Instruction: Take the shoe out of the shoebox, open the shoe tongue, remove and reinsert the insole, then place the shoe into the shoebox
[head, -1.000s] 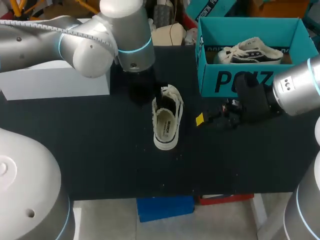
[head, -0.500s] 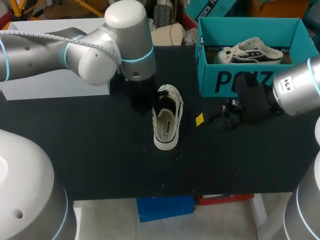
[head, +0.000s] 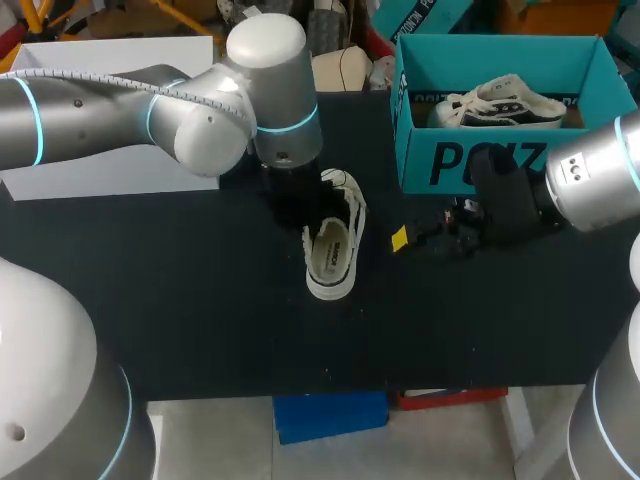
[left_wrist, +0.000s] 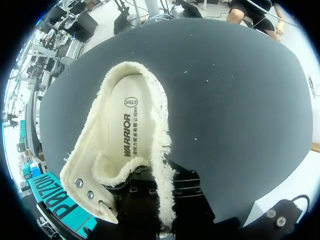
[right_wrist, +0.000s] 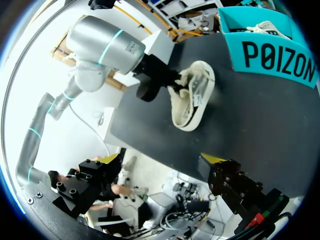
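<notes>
Shoe (head: 332, 250) is lying left of shoebox (head: 480, 165) | left gripper (left_wrist: 160, 210) is touching its far end, grip we cannot tell | we are holding right gripper (right_wrist: 160, 159) spread at shoebox's near side.

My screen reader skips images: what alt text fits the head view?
A cream canvas sneaker sits sole-down on the black tabletop, the left gripper at its laced end. The right gripper hangs open near a teal cardboard shoebox holding a second white sneaker.

A robotics lab is indicated; a left arm (head: 120, 100) and right arm (head: 590, 180) are stationed at a black surface (head: 180, 310) bearing a shoebox (head: 480, 162).
</notes>
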